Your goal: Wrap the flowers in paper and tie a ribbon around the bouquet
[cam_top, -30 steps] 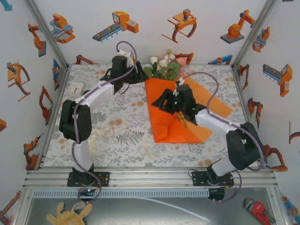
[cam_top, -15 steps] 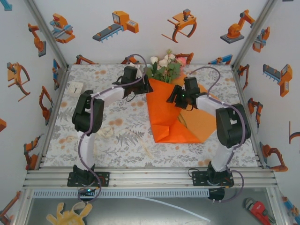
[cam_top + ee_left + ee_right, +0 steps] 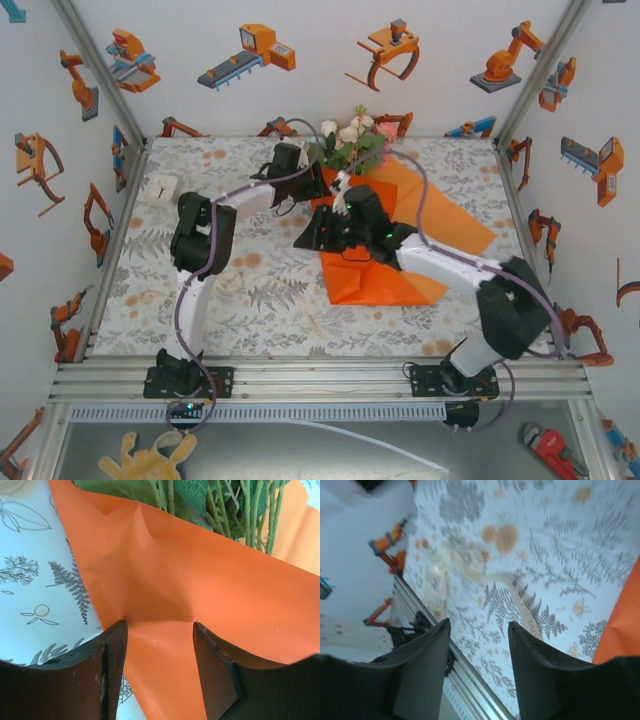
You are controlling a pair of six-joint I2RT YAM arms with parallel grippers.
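Seemingly to pin the wrap, your left gripper (image 3: 160, 625) stands spread over the far-left fold of the paper (image 3: 200, 590) beside the flowers (image 3: 350, 140), while your right gripper (image 3: 479, 622), parted and empty, hovers left of it, facing the ribbon (image 3: 465, 565).

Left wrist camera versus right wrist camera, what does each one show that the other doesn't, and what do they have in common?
Left wrist camera: the flowers, seen as green stems and leaves, beyond the open fingers of the left gripper. Right wrist camera: the pale ribbon lying loose on the tablecloth, the metal table edge, and the right gripper open with nothing between its fingers. Shared: the orange paper, puckered in the left view and a sliver at the right view's edge, and the fern-print tablecloth.
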